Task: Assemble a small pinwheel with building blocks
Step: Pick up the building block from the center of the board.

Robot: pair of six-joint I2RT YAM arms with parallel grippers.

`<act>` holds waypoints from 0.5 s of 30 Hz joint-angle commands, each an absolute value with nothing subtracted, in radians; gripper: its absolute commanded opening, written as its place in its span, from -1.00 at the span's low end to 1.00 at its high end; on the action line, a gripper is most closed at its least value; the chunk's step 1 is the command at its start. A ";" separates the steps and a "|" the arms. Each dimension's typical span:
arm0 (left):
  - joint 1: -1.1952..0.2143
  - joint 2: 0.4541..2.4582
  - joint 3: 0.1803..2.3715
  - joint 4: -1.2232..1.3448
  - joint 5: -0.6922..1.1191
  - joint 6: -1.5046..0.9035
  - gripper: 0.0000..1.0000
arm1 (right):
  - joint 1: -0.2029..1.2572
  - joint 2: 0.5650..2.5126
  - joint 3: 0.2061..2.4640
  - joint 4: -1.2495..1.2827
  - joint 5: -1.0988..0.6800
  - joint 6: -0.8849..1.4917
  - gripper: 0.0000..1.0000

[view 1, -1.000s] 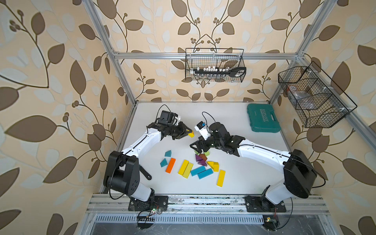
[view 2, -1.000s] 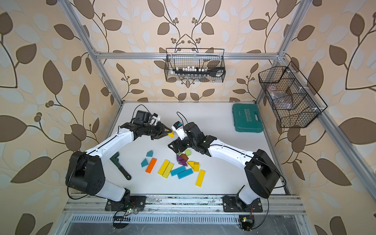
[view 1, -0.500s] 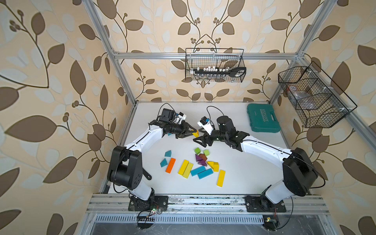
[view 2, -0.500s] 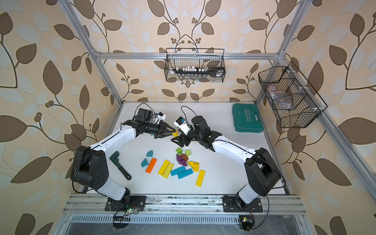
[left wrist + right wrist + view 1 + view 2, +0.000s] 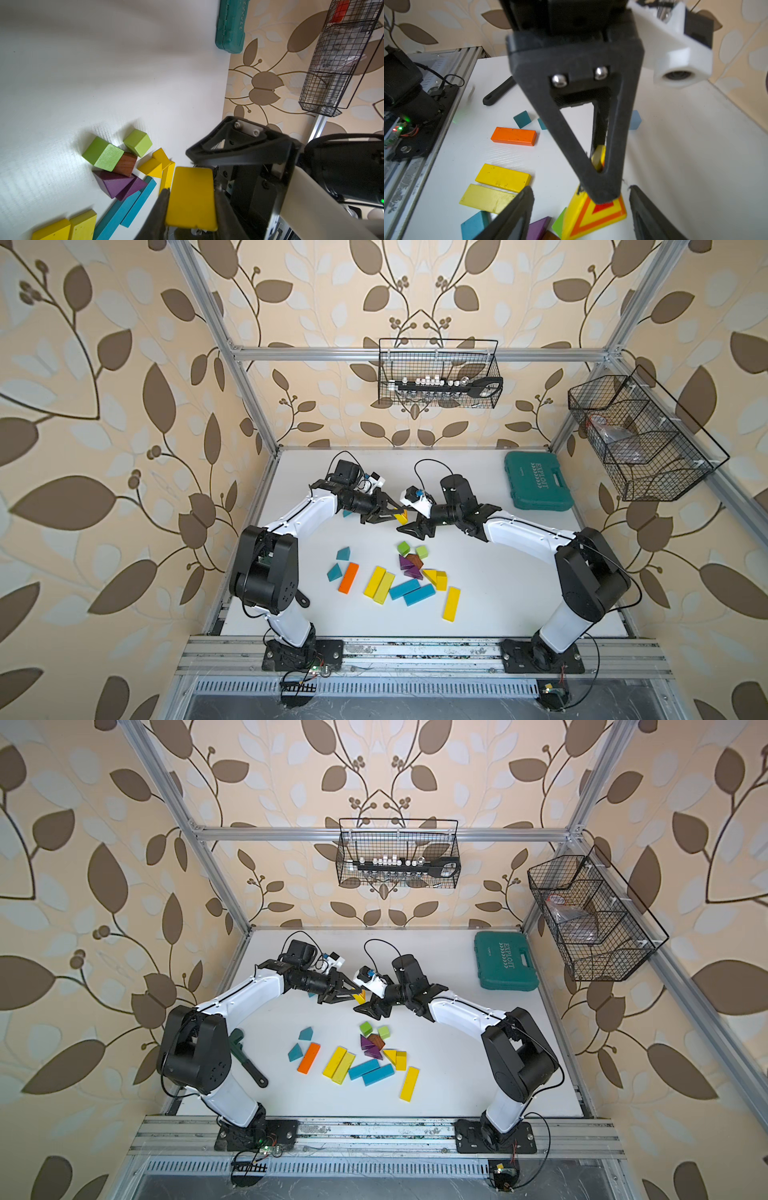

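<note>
My left gripper [image 5: 400, 516] [image 5: 192, 193] is shut on a yellow wedge [image 5: 191, 199] whose triangular face carries orange and red stripes [image 5: 600, 214]. It holds the wedge above the table, behind the pile. My right gripper [image 5: 415, 527] [image 5: 581, 193] faces it, open, with one finger [image 5: 523, 203] on each side of the wedge and a gap on both sides. The other building blocks lie loose below: green cubes [image 5: 403, 548], purple wedges [image 5: 409, 570], a brown wedge [image 5: 415, 560], yellow bars [image 5: 379, 584], blue bars [image 5: 411, 592], an orange bar [image 5: 348, 577] and teal wedges [image 5: 343, 553].
A teal tool case [image 5: 538, 485] lies at the back right of the table. A black wrench-like tool [image 5: 247, 1056] lies by the left arm's base. Wire baskets hang on the back wall [image 5: 438, 373] and the right wall [image 5: 640, 439]. A light-blue cube [image 5: 635, 120] sits under the left arm.
Both grippers moved toward each other and met in mid-air. The right gripper left the pile, came up to the wedge and its jaws have narrowed around it.
</note>
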State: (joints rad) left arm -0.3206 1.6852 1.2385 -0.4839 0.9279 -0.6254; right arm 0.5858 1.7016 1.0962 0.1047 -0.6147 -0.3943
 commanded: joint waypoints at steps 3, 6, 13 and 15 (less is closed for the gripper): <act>-0.319 1.709 1.291 -0.551 0.948 -0.569 -0.82 | 0.585 1.731 1.062 0.216 -0.634 -0.488 0.25; -0.319 1.715 1.293 -0.554 0.946 -0.566 -0.82 | 0.587 1.752 1.083 0.188 -0.636 -0.506 0.10; -0.309 1.726 1.305 -0.570 0.944 -0.560 -0.78 | 0.593 1.780 1.102 0.144 -0.635 -0.560 -0.20; -0.308 1.731 1.309 -0.580 0.941 -0.554 -0.76 | 0.594 1.783 1.104 0.155 -0.631 -0.554 -0.32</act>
State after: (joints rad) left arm -0.3199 1.7214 1.2640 -0.5632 0.9161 -0.5594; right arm 0.5846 1.7660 1.0828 0.1612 -0.6231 -0.5209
